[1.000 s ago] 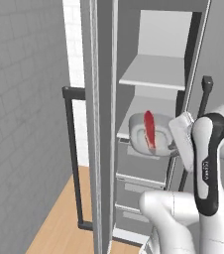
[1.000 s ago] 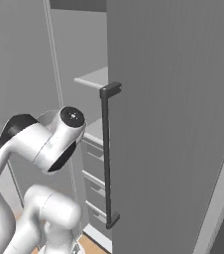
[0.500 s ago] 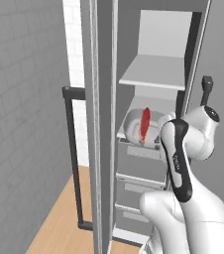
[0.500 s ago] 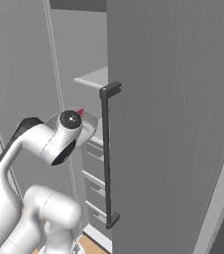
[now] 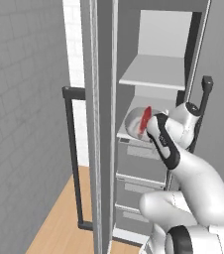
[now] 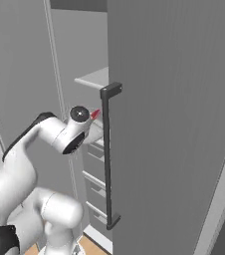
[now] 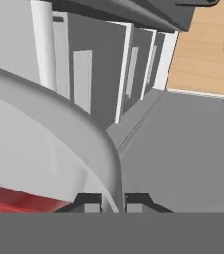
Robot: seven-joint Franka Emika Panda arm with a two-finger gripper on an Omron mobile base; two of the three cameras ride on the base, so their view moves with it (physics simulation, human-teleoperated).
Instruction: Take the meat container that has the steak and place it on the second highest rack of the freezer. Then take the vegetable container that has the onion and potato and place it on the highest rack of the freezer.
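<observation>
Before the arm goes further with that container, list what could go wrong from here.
1. The gripper pinches only the thin rim of the meat container, so it may slip or twist out.
2. The container looks tilted, the steak standing on edge; it could slide out before it settles on the second highest rack.
3. The arm works close to the open door's handle and could knock it.
</observation>
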